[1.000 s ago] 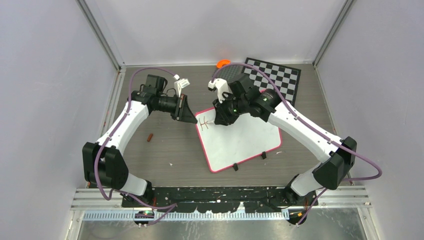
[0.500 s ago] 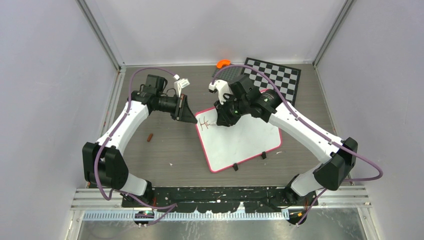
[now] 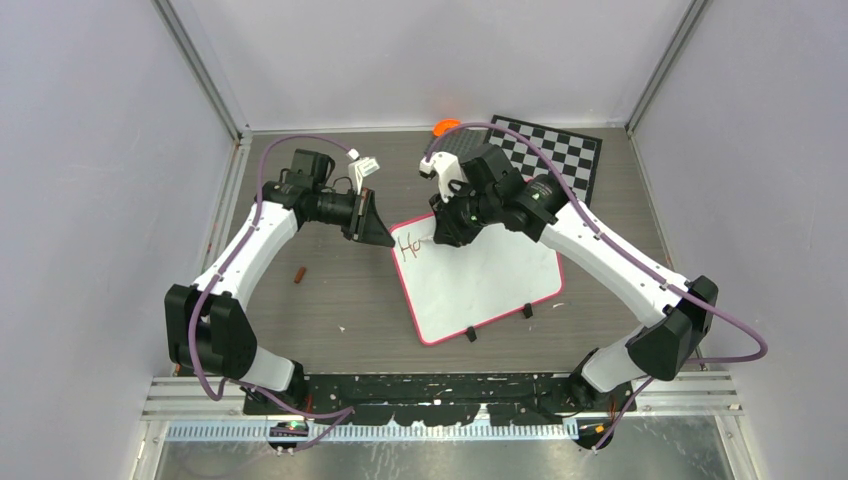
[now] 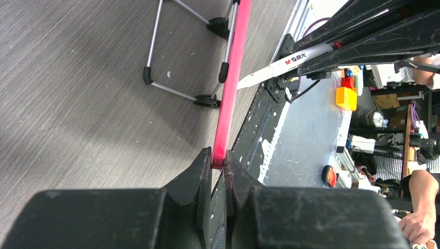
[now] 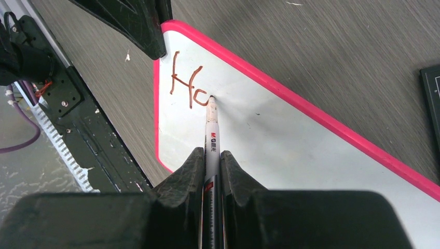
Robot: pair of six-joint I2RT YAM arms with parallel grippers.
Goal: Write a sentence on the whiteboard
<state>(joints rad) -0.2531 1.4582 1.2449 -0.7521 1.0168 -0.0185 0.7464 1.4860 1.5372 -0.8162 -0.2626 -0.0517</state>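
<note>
The whiteboard (image 3: 485, 280) lies tilted on the table, white with a pink-red frame (image 4: 232, 83). Only the sentence's first strokes (image 5: 186, 85), a dark red-brown "H" and a partial curve, stand near its far left corner (image 3: 407, 247). My left gripper (image 3: 385, 238) is shut on that corner's frame edge (image 4: 218, 155). My right gripper (image 5: 211, 155) is shut on a white marker (image 5: 212, 136), whose tip touches the board right beside the curve. In the top view the right gripper (image 3: 445, 238) hides all but the marker's pale tip end.
A black-and-white chessboard (image 3: 548, 152) lies behind the whiteboard at the back right. An orange object (image 3: 446, 127) sits at the back wall. A small brown-red piece (image 3: 299, 273) lies on the table left of the board. The board's black clip feet (image 3: 498, 322) face the near edge.
The curve after the "H" has grown. My right gripper and marker have shifted slightly right and away along the board. The left arm has not moved.
</note>
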